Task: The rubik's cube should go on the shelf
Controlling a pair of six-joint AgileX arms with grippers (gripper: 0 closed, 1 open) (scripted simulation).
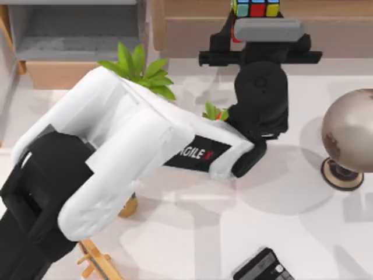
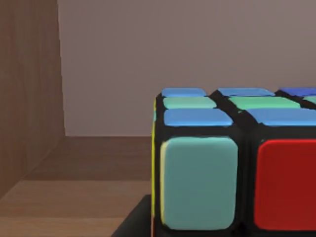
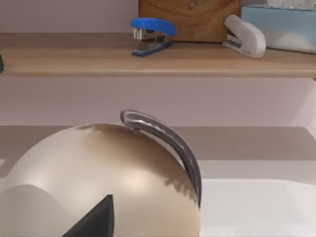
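The rubik's cube (image 1: 256, 7), black-gridded with red, yellow, green and blue stickers, is at the top edge of the top view, over the light-brown wooden shelf (image 1: 326, 29). My left arm reaches from the bottom left across the table, and my left gripper (image 1: 252, 17) is at the shelf, shut on the cube. The left wrist view has the rubik's cube (image 2: 217, 173) very close, just above the shelf board (image 2: 74, 197), with the shelf's side wall beside it. My right arm stays parked by the globe.
A large beige globe (image 1: 352, 131) stands at the right. A leafy plant (image 1: 143, 70) and a small sprout (image 1: 214, 112) lie under my left arm. A grey cubby (image 1: 76, 29) is at the back left. A blue stapler (image 3: 150, 34) and a white stapler (image 3: 244, 35) sit on the shelf.
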